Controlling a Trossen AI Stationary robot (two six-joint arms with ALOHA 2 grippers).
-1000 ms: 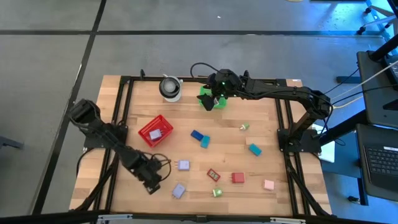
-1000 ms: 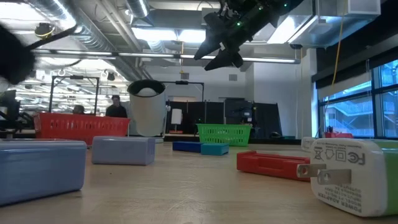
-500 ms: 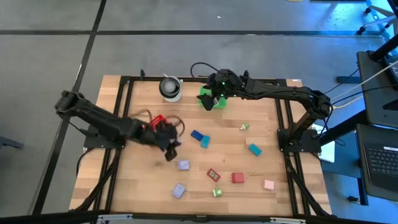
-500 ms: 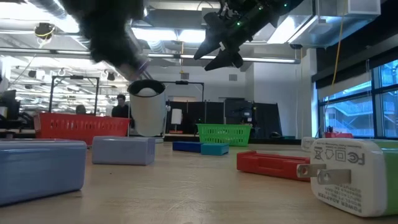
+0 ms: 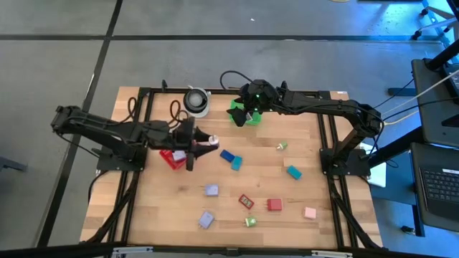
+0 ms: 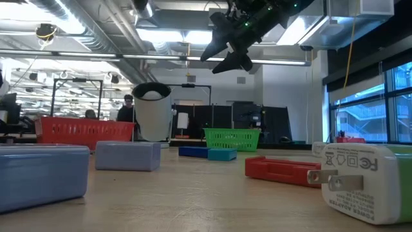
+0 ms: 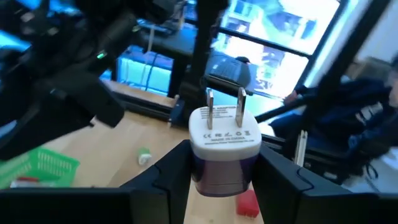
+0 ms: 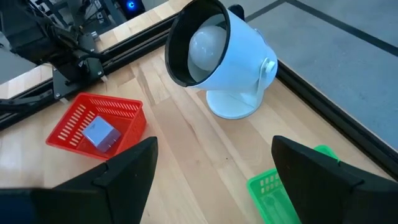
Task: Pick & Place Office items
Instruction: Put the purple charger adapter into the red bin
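My left gripper (image 5: 199,142) hangs above the table just right of the red mesh basket (image 5: 171,156), shut on a lavender plug adapter with a white pronged end (image 7: 224,146). My right gripper (image 5: 244,116) waits open over the green basket (image 5: 233,111) at the far edge, with nothing between its fingers (image 8: 124,177). A lavender block (image 8: 99,134) lies in the red basket. Several office items lie flat on the wood: a blue one (image 5: 226,155), a teal one (image 5: 236,163) and a lavender one (image 5: 211,190) among them. My left gripper pinches the adapter's lavender body (image 7: 198,171) between its two fingers, one on each opposite side. The fingers lie about level and point toward the table's right edge. The white end with its two prongs (image 7: 224,102) sticks out past the fingertips. The adapter is lifted clear of the table.
A white desk lamp (image 5: 196,102) stands at the far edge between the baskets. More small pieces lie toward the near right: red (image 5: 274,205), pink (image 5: 310,212), teal (image 5: 293,172), green (image 5: 250,221). A black frame rail (image 5: 326,143) borders the wood.
My left gripper has risen from the near left of the table and swung toward the far edge and the right, over the red basket. It has tipped from pointing down to about level, carrying the adapter. The right arm has kept still.
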